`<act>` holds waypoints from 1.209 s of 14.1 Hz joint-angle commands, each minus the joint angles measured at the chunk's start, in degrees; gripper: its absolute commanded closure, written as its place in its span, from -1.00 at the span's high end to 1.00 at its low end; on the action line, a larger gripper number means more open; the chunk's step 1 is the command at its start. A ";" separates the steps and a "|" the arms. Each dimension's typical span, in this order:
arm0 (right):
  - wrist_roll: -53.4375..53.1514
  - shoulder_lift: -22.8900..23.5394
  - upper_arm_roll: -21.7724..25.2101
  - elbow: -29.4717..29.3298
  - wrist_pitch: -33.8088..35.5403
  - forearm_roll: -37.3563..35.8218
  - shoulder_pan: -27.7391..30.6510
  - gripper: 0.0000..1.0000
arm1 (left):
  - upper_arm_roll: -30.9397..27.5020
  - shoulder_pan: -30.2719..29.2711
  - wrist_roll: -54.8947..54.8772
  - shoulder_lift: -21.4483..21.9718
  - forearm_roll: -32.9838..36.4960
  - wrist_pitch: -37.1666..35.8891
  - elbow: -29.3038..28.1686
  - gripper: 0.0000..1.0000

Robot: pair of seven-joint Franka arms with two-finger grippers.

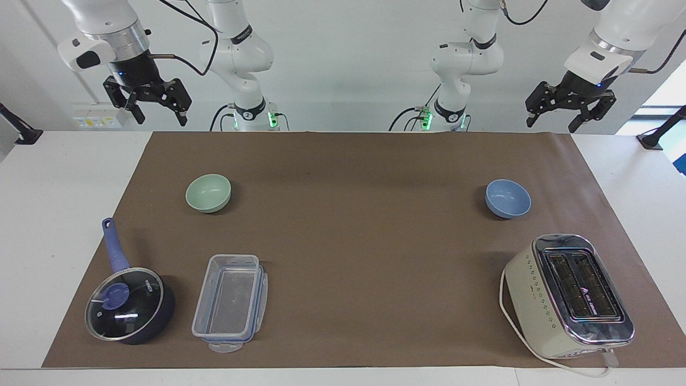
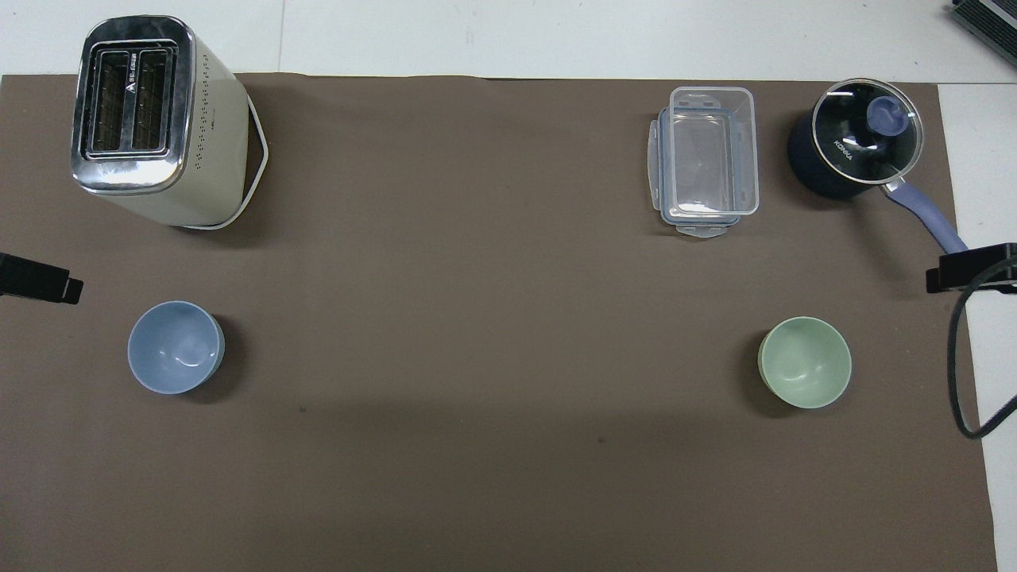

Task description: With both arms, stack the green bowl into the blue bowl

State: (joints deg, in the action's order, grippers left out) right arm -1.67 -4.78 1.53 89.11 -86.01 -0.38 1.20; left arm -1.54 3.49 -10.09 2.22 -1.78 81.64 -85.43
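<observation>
The pale green bowl (image 1: 208, 193) (image 2: 805, 372) stands upright on the brown mat toward the right arm's end of the table. The light blue bowl (image 1: 507, 198) (image 2: 175, 346) stands upright toward the left arm's end, about as near to the robots as the green one. Both bowls hold nothing. My right gripper (image 1: 159, 115) hangs open high over the mat's corner by the robots, touching nothing. My left gripper (image 1: 554, 123) hangs open high over the mat's other corner by the robots, also with nothing in it.
Farther from the robots than the green bowl are a dark-blue saucepan (image 1: 130, 305) (image 2: 854, 147) with a glass lid and a clear plastic box (image 1: 230, 303) (image 2: 707, 159). A cream toaster (image 1: 568, 295) (image 2: 151, 119) lies farther out than the blue bowl. Bare mat (image 1: 353, 225) stretches between the bowls.
</observation>
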 commanded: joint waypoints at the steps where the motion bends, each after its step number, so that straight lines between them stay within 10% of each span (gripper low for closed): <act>1: 1.58 -1.19 -0.30 1.68 -1.27 -0.85 0.56 1.00 | 0.14 -0.33 -0.11 1.12 -0.33 0.63 -1.50 1.00; 17: 1.58 -1.19 -0.30 1.68 -1.35 -0.85 0.56 1.00 | 0.57 0.38 -0.46 1.12 -0.42 0.63 -1.41 1.00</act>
State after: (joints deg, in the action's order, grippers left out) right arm -1.67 -4.78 1.53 89.12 -86.01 -0.38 1.20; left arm -0.69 3.58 -10.13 2.24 -1.78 81.63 -85.44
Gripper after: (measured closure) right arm 0.000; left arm 0.000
